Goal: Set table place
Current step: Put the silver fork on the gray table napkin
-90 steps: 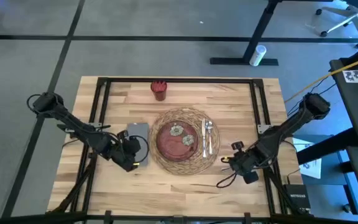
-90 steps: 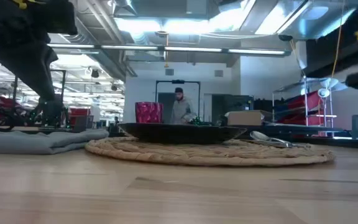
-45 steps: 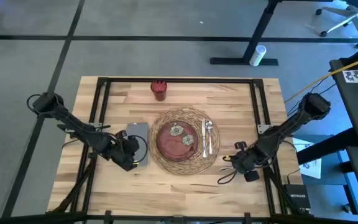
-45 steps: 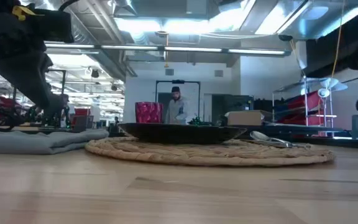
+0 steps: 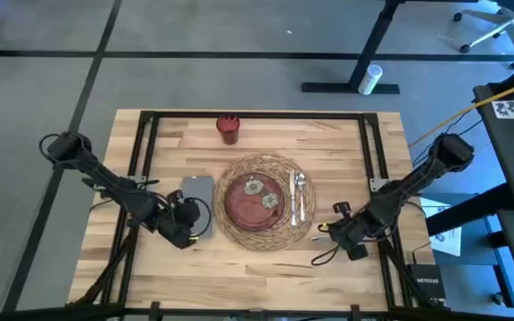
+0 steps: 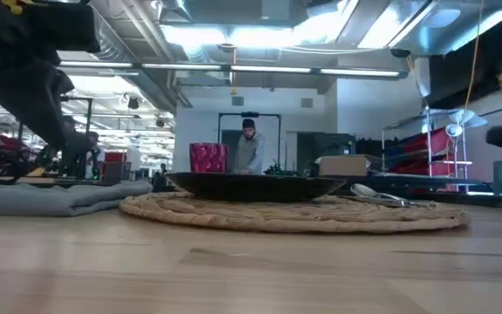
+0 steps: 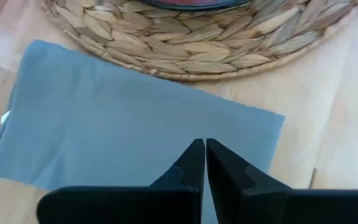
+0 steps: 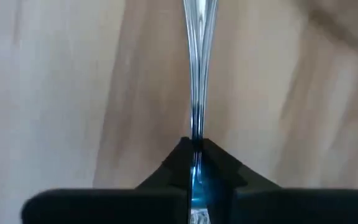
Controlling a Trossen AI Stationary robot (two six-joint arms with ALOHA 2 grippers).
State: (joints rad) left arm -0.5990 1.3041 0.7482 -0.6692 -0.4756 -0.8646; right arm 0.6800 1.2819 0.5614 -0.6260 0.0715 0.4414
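On the table lies a round woven mat bearing a dark red plate, with silver cutlery on the mat's right side. A gray napkin lies flat left of the mat. A small red cup stands near the far edge. My left gripper is shut over the napkin's near end. My right gripper, right of the mat, is shut on a thin silver cutlery piece. My left gripper's shut fingertips stand over the napkin's near part; whether they touch the cloth, I cannot tell. My right gripper pinches one end of the silver cutlery piece between its two fingers. The piece runs straight out from the fingertips over the wood, seen edge-on.
The black frame rails run along the table's left and right sides. Bare wood lies between the mat and the near edge. Beyond the table, in the low view, a person stands in the room.
My left gripper has stayed about where it was, still shut over the napkin. My right arm's wrist has come down somewhat at the right of the mat, keeping its hold on the cutlery piece.
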